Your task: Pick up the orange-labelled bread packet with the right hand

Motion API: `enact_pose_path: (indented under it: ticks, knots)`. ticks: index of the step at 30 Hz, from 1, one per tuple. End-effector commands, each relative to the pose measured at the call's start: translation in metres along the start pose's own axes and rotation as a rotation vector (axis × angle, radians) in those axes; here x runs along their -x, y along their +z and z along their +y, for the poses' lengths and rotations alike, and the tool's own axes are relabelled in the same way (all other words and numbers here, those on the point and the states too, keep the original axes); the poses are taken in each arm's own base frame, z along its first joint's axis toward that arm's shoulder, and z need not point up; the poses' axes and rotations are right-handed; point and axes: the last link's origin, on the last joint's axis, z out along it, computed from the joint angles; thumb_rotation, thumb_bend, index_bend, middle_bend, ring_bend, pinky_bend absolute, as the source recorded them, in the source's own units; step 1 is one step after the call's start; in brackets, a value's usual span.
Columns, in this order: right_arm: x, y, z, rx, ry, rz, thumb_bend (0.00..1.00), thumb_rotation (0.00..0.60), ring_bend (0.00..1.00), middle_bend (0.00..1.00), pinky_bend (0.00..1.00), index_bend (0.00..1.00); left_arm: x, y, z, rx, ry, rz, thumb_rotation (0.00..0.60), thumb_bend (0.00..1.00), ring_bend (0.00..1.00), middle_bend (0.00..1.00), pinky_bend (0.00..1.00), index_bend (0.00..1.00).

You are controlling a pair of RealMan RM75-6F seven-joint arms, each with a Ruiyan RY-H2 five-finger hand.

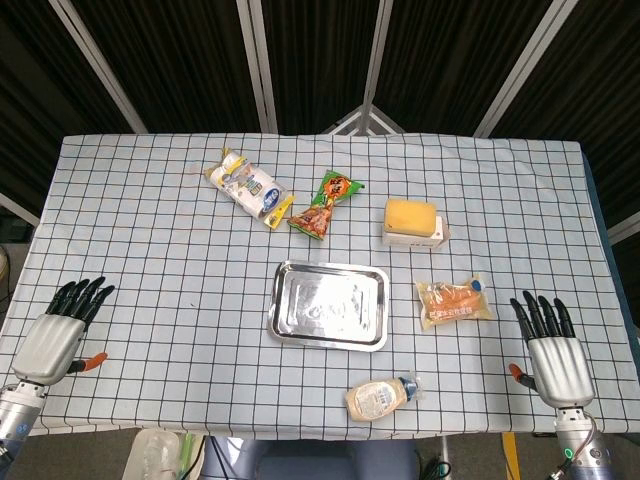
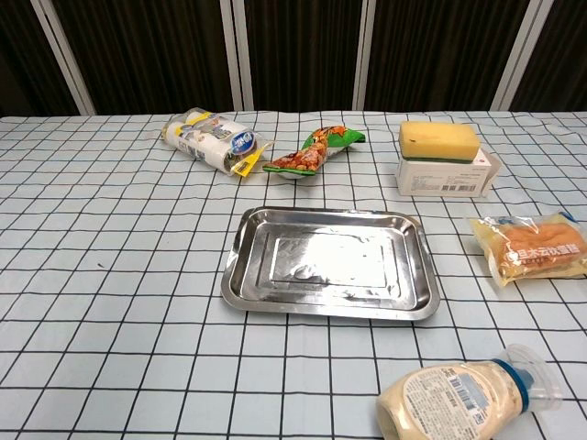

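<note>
The orange-labelled bread packet [image 1: 454, 301] [image 2: 536, 247] lies flat on the checked cloth, just right of the steel tray [image 1: 329, 305] [image 2: 330, 267]. My right hand [image 1: 553, 352] rests open near the table's front right corner, fingers spread and pointing away, a short way right of and nearer than the packet. My left hand [image 1: 58, 332] rests open at the front left edge, holding nothing. Neither hand shows in the chest view.
A yellow sponge on a white box [image 1: 414, 222] [image 2: 444, 158] stands behind the packet. A green-orange snack bag [image 1: 325, 205] [image 2: 315, 149] and a blue-white packet [image 1: 250, 187] [image 2: 213, 139] lie at the back. A beige bottle [image 1: 382, 398] [image 2: 463, 395] lies at the front edge.
</note>
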Motion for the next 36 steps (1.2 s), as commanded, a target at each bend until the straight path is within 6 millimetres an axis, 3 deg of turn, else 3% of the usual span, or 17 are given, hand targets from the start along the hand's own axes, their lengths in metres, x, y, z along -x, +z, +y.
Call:
enact_pose_path:
  ticks: [1,7,12,19,24,36]
  knots:
    - [0.0,0.0,0.0,-0.001,0.002,-0.004,0.2,0.6,0.0,0.0,0.0,0.0,-0.001,0.0,0.0,0.001,-0.002,0.002,0.6,0.06,0.0,0.0,0.0,0.0]
    - [0.002,-0.001,-0.005,-0.024,0.006,-0.017,0.2,0.6,0.0,0.0,0.0,0.0,-0.003,-0.002,0.003,0.011,-0.009,0.017,0.6,0.06,0.0,0.0,0.0,0.0]
    - [0.009,0.012,-0.018,-0.08,-0.004,-0.05,0.2,0.6,0.0,0.0,0.0,0.0,-0.003,0.002,0.005,0.015,-0.006,0.021,0.6,0.06,0.0,0.0,0.0,0.0]
    - [0.035,0.062,-0.041,-0.123,-0.041,-0.154,0.2,0.6,0.0,0.0,0.0,0.0,0.001,0.014,0.002,0.001,-0.006,-0.005,0.6,0.06,0.0,0.0,0.0,0.0]
    - [0.05,0.09,-0.046,-0.103,-0.055,-0.207,0.2,0.6,0.0,0.0,0.0,0.0,-0.002,0.011,0.001,0.008,-0.013,0.013,0.6,0.06,0.0,0.0,0.0,0.0]
    - [0.058,0.123,-0.052,-0.095,-0.055,-0.242,0.21,0.6,0.0,0.0,0.0,0.0,-0.005,0.009,-0.005,-0.015,-0.021,0.019,0.6,0.06,0.0,0.0,0.0,0.0]
